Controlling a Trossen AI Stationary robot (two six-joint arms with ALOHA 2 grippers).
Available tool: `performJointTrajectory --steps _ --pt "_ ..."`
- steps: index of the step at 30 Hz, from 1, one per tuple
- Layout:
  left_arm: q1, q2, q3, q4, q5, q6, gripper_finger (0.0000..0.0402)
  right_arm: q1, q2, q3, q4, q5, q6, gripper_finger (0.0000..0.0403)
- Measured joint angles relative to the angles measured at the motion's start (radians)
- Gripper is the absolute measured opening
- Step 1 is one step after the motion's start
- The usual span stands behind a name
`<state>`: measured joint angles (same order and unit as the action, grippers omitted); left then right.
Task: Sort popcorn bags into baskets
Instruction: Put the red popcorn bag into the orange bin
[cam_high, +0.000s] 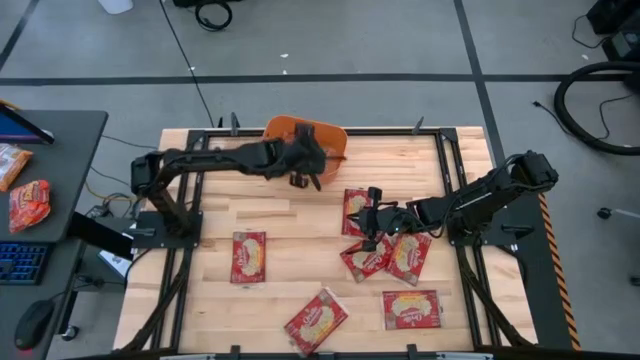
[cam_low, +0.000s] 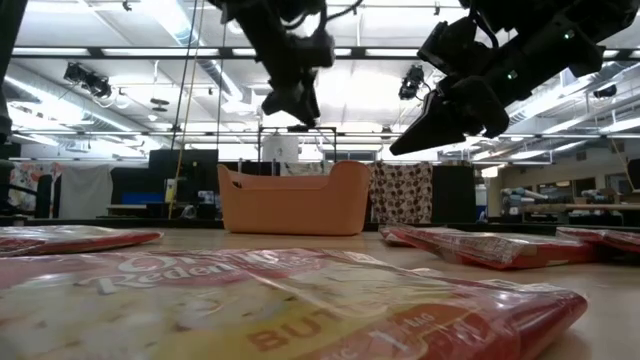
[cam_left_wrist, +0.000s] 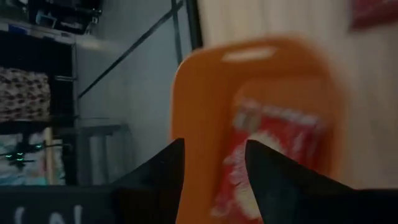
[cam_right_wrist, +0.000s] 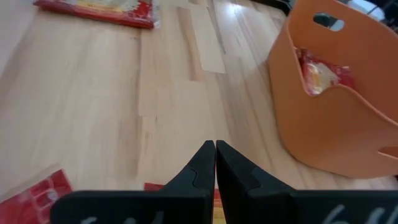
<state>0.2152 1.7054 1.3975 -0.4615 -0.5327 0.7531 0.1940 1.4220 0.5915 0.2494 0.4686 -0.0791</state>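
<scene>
The orange tub (cam_high: 332, 138) stands at the table's far edge. One red popcorn packet (cam_right_wrist: 323, 71) lies inside it, also visible in the left wrist view (cam_left_wrist: 267, 155). My left gripper (cam_high: 305, 180) hangs open over the tub's near wall (cam_left_wrist: 214, 142) and holds nothing. My right gripper (cam_high: 366, 215) is shut and empty (cam_right_wrist: 215, 144), raised above a cluster of three packets (cam_high: 357, 210) (cam_high: 365, 258) (cam_high: 408, 255) right of centre. Three more packets lie flat on the wood (cam_high: 248, 257) (cam_high: 315, 322) (cam_high: 411, 309).
A side desk to the left of the table (cam_high: 70, 140) carries a rounder orange-red snack packet (cam_high: 30, 205) and a keyboard. Black frame rails (cam_high: 452, 170) run along the table's sides. Bare wood (cam_high: 290, 225) lies between the tub and the near packets.
</scene>
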Motion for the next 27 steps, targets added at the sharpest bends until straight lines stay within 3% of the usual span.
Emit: performJointTrajectory --steps 9,19,27 --pt "-0.175 0.0 -0.001 -0.223 -0.082 -0.323 0.0172 -0.003 0.0 0.0 0.0 0.019 -0.078 0.002" --pt "-0.356 0.0 -0.001 -0.469 -0.027 -0.664 0.0172 -0.024 0.0 0.0 -0.002 0.037 -0.1 0.002" --pt "-0.478 0.0 -0.035 -0.572 -0.028 -0.887 0.0172 -0.031 0.0 0.0 -0.007 0.036 -0.1 0.0029"
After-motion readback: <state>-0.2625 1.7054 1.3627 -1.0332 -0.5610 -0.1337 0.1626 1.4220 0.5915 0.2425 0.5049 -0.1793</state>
